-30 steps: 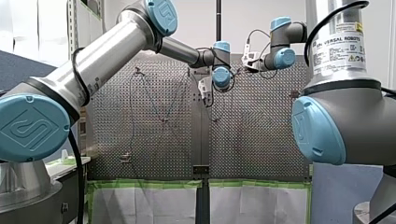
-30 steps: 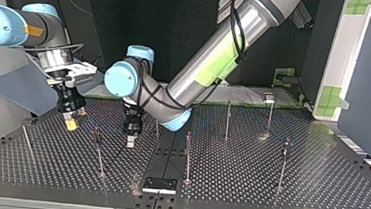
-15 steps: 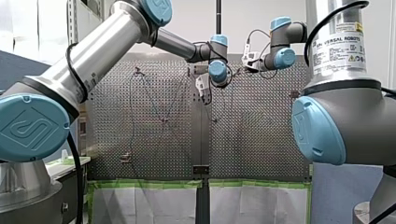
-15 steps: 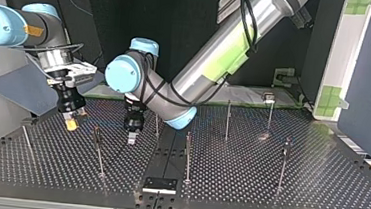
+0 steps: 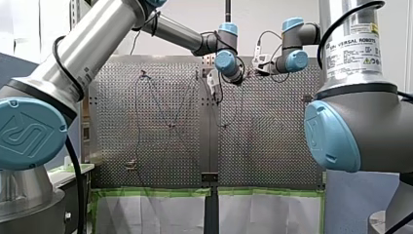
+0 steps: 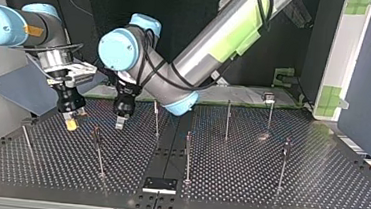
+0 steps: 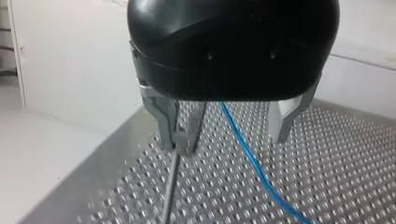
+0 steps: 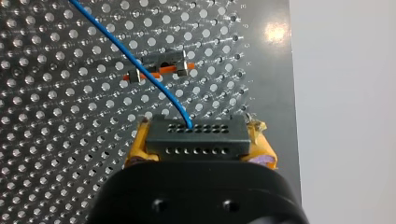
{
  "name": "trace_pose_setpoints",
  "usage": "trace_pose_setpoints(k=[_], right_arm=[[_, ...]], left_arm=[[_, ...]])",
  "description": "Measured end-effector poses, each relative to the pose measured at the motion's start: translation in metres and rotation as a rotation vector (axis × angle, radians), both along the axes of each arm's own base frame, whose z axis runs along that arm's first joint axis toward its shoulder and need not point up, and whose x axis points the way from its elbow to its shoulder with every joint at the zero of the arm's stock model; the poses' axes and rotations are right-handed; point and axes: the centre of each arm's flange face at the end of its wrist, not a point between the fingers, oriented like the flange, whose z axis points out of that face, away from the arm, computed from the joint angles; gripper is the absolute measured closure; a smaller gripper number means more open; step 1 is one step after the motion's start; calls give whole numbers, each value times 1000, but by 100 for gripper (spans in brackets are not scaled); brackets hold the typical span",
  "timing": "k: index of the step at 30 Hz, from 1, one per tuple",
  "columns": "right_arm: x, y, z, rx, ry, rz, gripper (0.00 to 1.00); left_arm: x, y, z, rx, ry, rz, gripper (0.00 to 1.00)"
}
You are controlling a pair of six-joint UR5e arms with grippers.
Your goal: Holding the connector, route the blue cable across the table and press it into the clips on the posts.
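End effector on my left arm (image 6: 121, 123), spread wide astride the blue cable (image 7: 243, 149), has been raised toward the top view's upper left, nearer the connector (image 8: 196, 140) gripped by my right end effector (image 6: 71, 123), so clipping is judged still pending.

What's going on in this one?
My right gripper is shut on the black connector. The blue cable runs out of the connector and over a clip on the perforated table. My left gripper hangs open above the table beside a post, with the cable passing between its fingers.
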Motion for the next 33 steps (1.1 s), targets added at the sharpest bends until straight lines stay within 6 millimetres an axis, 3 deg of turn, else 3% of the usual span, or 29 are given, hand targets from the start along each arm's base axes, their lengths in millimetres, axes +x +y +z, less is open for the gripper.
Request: trace_pose_setpoints(k=[9,20,33], right_arm=[[0,0,0,0,0,0,100],[0,0,0,0,0,0,100],[0,0,0,0,0,0,100]], left_arm=[[-31,11,22,-22,-33,-14,0],[-46,41,46,-91,-87,69,0],[-82,52,72,-228,-145,-10,0]])
